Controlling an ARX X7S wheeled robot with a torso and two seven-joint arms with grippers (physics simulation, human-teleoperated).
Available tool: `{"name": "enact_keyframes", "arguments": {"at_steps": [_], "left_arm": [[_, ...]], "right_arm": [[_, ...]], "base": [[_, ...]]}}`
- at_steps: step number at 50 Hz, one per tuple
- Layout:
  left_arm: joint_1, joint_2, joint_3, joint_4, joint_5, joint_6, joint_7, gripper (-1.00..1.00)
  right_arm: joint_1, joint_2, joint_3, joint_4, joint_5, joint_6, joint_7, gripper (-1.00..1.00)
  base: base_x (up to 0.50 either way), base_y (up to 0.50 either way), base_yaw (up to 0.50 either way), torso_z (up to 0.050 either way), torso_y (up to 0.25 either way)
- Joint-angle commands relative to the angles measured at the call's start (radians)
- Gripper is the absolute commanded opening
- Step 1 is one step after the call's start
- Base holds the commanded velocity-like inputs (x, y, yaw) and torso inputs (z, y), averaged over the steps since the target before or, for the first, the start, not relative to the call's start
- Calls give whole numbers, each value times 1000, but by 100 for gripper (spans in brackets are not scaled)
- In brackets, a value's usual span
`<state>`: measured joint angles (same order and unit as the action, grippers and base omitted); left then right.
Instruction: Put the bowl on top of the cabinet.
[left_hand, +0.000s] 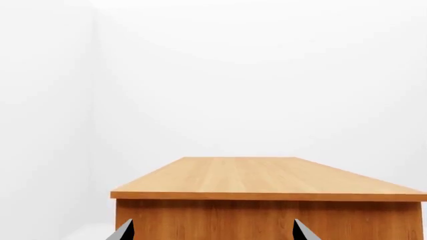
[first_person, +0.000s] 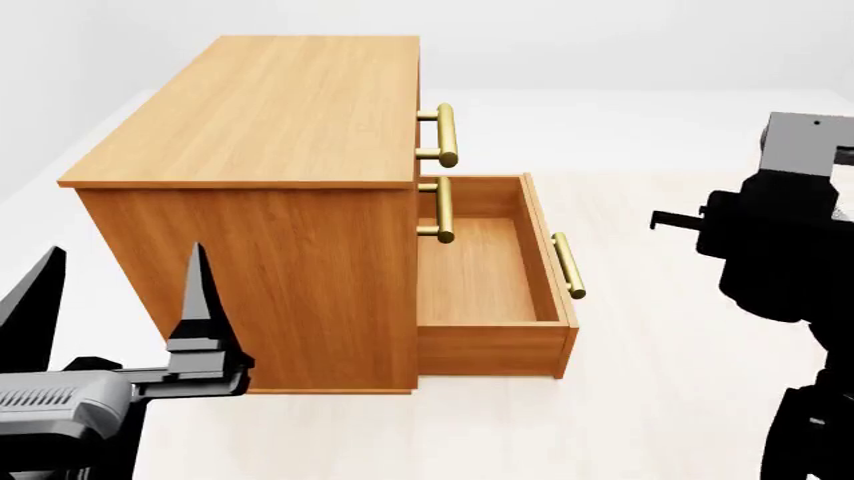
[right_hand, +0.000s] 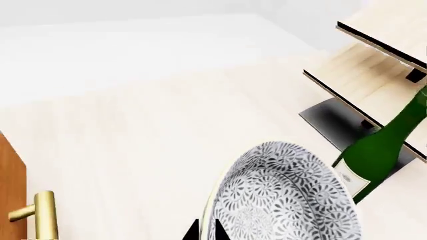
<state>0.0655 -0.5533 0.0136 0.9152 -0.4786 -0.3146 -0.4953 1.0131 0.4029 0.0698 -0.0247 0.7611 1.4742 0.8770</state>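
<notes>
The bowl (right_hand: 287, 195), white with a dense dark leaf pattern, hangs tilted over the pale floor in the right wrist view. My right gripper (right_hand: 206, 231) is shut on its rim, one fingertip on each side. In the head view the bowl is hidden behind my right arm (first_person: 781, 240), which is to the right of the cabinet. The orange-brown cabinet (first_person: 267, 110) stands at left centre with a bare flat top (left_hand: 267, 175). My left gripper (first_person: 123, 290) is open beside the cabinet's near side, below the top edge, with nothing between its fingers (left_hand: 303, 232).
The cabinet's lowest drawer (first_person: 487, 270) is pulled open toward the right, its brass handle (first_person: 570, 265) sticking out. A pale-wood shelf rack (right_hand: 373, 60) on a black base (right_hand: 333, 122) holds a green bottle (right_hand: 380, 150) beyond the bowl. A white wall is behind the cabinet.
</notes>
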Motion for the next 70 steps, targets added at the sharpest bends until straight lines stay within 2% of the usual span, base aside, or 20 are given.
{"name": "enact_keyframes", "arguments": {"at_steps": [1,11,27,35,48,53,60,65,70], "left_arm": [[3,-3,0,0,-3,5,-2,100],[-4,-10,-6,5,-18,-3,-9,100],[3,-16,-14,11,-29,4,-14,100],[3,-19,-10,15,-32,4,-17,100],[5,-18,-3,11,-30,13,-18,100],[7,-20,-10,8,-38,17,-19,100],[9,-18,0,7,-32,23,-17,100],[7,-22,-1,12,-40,20,-19,100],[2,-25,-7,13,-54,16,-24,100]], "right_arm": [[254,-40,-115,87,-7,26,-15,-100],[411,-92,-273,213,-32,-31,-89,-100],[632,-222,-427,415,-64,-97,-196,-100],[698,-281,-477,480,-75,-124,-227,-100],[817,-399,-650,714,-117,-259,-343,-100],[863,-402,-793,764,36,-322,-296,-100],[1005,-403,-1248,893,491,-545,-246,-100],[1066,-403,-1521,884,766,-658,-257,-100],[1088,-403,-1625,833,867,-696,-274,-100]], "base": [[0,0,0,0,0],[0,0,0,0,0],[0,0,0,0,1],[0,0,0,0,0],[0,0,0,0,1],[0,0,0,0,0],[0,0,0,0,1],[0,0,0,0,0],[0,0,0,0,0]]}}
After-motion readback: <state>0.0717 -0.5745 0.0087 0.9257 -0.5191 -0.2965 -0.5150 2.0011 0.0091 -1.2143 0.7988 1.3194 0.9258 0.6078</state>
